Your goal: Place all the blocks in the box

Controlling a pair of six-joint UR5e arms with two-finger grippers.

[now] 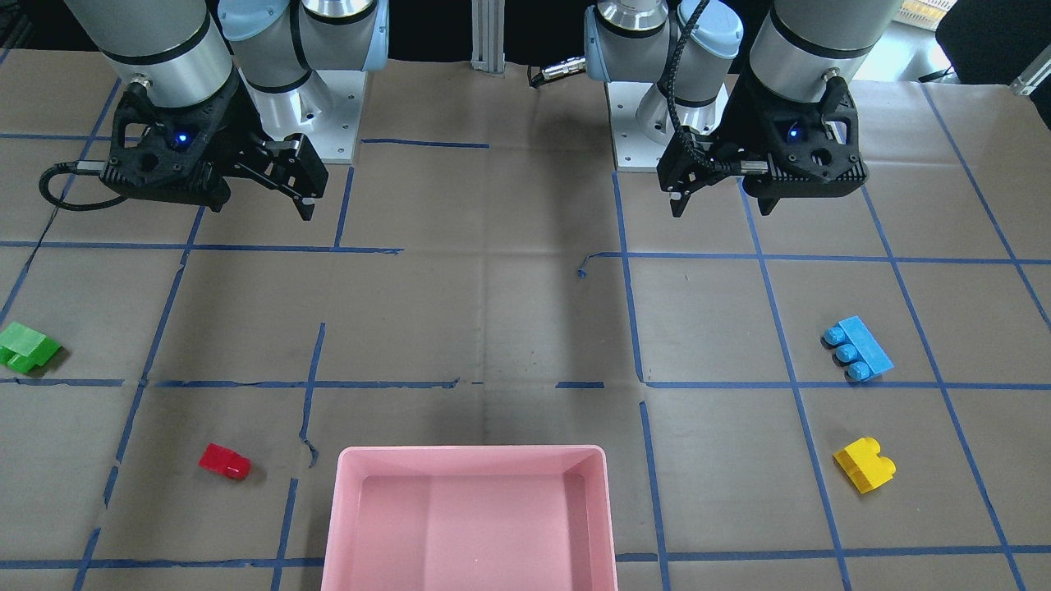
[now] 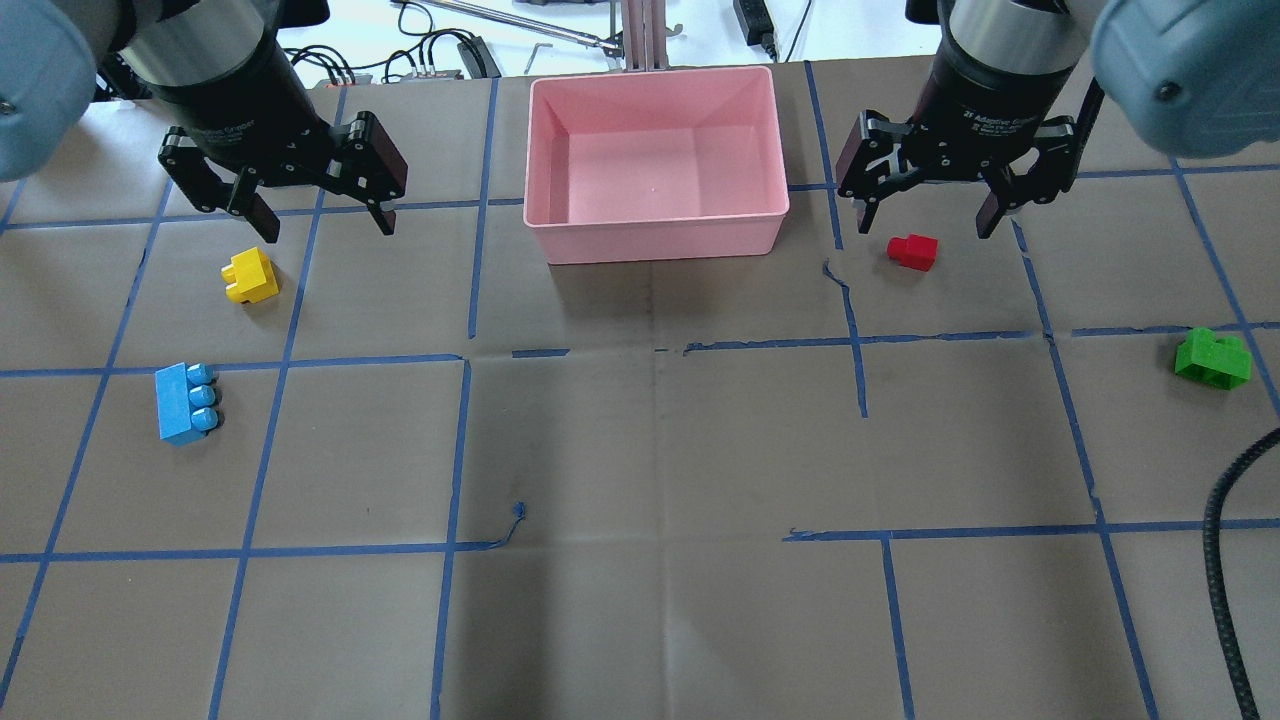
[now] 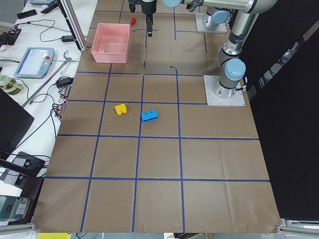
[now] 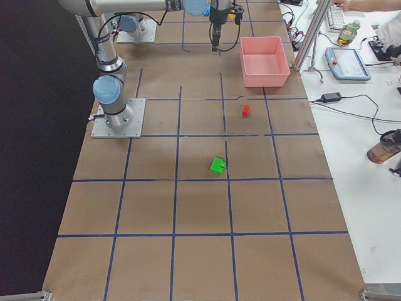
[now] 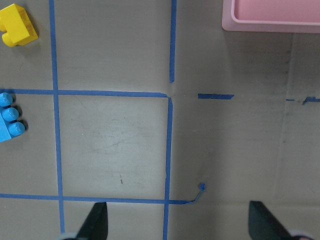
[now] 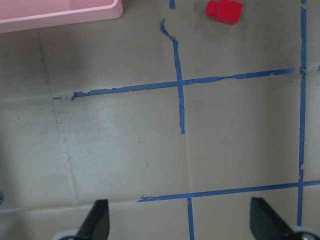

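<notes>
Judging from above, found left gripper (image 2: 317, 208) and right gripper (image 2: 927, 214) spread wide, empty; needed squaring over red block (image 2: 912, 251), seemingly tipped sideways, pinching flat faces.

A shallow pink plastic tray (image 2: 655, 240) and four studded plastic toy bricks on a brown paper table cover (image 2: 700, 450) with a grid of blue tape lines (image 5: 100, 92).
The bricks are each one solid colour: small green brick (image 2: 1212, 358), small red brick (image 2: 912, 251), longer sky-blue three-stud brick (image 2: 185, 402), yellow brick (image 2: 250, 277). The tray is one even pale pink.
</notes>
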